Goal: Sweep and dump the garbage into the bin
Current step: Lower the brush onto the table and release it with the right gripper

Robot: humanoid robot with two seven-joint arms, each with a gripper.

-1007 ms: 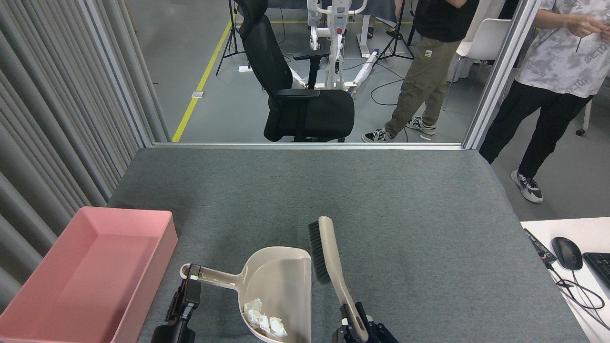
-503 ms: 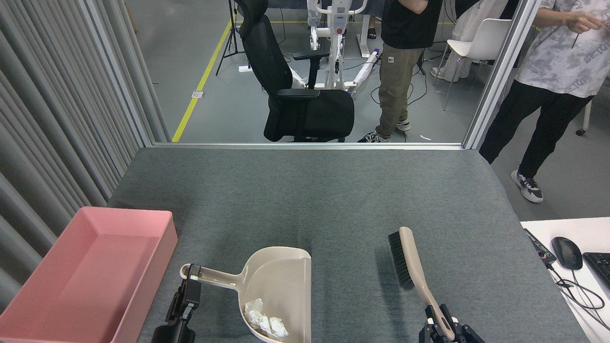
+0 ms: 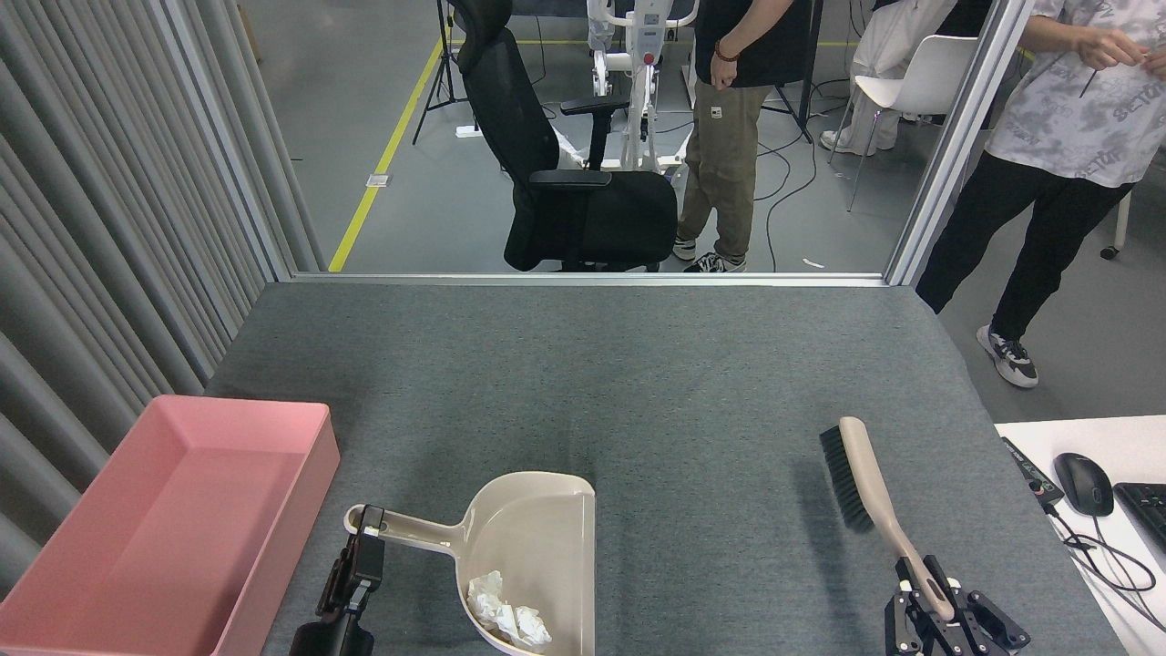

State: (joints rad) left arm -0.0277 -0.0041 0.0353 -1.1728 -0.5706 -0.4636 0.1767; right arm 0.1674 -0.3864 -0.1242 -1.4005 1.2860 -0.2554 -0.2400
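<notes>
my left gripper (image 3: 366,539) clamps the dustpan (image 3: 533,556) handle, tissue wads (image 3: 506,620) inside; my right gripper (image 3: 929,601) grips the brush (image 3: 865,483); pink bin (image 3: 164,528) sits left on the worktop (image 3: 638,383)

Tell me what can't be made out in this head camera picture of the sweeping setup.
- Left pincer: dark and seen end-on at the dustpan handle, so its grip is unreadable.
- Bin: its near end is cut off by the bottom and left edges.
- Garbage: wads lie bunched together at the dustpan's near rim; their count is unclear.
- Right pincer on the brush: its arm is cut off by the bottom edge.
</notes>
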